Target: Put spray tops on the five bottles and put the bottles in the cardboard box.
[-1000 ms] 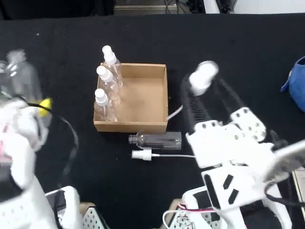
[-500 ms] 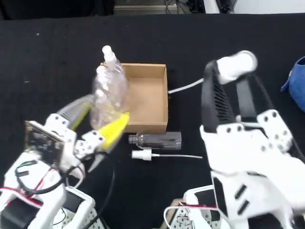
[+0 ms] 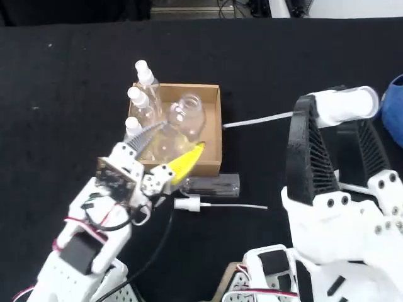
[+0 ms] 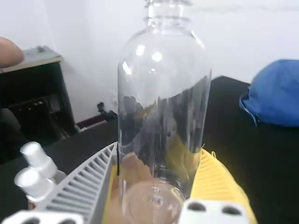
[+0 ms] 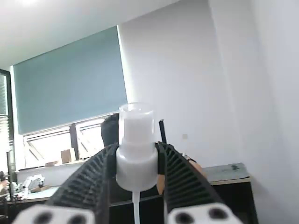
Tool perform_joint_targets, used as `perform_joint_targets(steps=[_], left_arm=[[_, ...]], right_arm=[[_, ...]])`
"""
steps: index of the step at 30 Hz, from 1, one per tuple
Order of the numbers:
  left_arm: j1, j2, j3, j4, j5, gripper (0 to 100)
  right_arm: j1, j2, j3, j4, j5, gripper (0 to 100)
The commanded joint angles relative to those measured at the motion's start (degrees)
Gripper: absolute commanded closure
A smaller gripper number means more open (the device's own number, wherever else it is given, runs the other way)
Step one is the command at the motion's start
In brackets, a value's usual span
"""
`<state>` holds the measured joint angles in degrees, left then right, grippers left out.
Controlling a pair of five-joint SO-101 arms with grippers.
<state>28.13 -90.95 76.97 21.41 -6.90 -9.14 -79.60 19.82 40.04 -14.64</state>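
The left gripper [image 3: 181,137] is clamped round an uncapped clear bottle [image 3: 184,116]; the cardboard box [image 3: 220,129] lies just beneath it; the right gripper [image 5: 137,161], well apart, pinches a spray top [image 3: 343,106]; let go now, the bottle lands capless; the trailing dip tube [image 3: 252,121] could miss the narrow neck and bend.

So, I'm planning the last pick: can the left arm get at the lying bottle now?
Probably not yet. The left gripper is shut on an uncapped bottle over the box, so its grip is taken. The lying bottle itself lies uncovered close by, in front of the box.
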Motion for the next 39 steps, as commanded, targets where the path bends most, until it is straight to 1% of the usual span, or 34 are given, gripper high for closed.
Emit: perform_joint_targets(steps=[1,5,10,12,16,21,24,27,30,32,39], left_arm=[[5.85,-0.97,5.49,-7.65,0.09,97],[9.89,-0.97,10.07,-12.31,0.09,97],[10.07,-0.97,12.62,-16.97,-0.35,97],[10.15,-0.97,12.88,-16.97,-0.35,97],[10.24,-0.97,12.7,-17.14,-0.09,97],[10.24,-0.97,12.53,-17.14,-0.18,97],[10.24,-0.97,12.53,-17.14,-0.26,97],[10.24,-0.97,12.53,-17.14,-0.26,97],[10.24,-0.97,12.53,-17.14,-0.26,97],[10.24,-0.97,12.44,-17.14,-0.18,97],[10.42,-0.97,12.53,-17.14,-0.18,97]], right_arm=[[2.2,-0.22,-2.24,0.53,1.14,98.7],[2.11,-0.22,-2.24,3.34,1.41,98.7],[2.11,0.31,-2.24,5.19,1.58,98.7],[2.11,0.4,-2.15,5.54,1.76,98.7],[1.85,1.89,-2.33,6.24,5.63,98.7],[-4.84,5.49,-2.59,6.24,5.98,98.7],[-6.68,6.73,-2.59,6.15,6.07,98.7],[-6.33,6.73,-2.59,6.24,6.07,98.7],[-6.24,6.73,-2.24,6.68,8.44,98.8],[-6.33,6.9,-2.24,9.14,9.05,98.8],[-6.42,6.73,-2.68,9.85,8.79,98.8]])
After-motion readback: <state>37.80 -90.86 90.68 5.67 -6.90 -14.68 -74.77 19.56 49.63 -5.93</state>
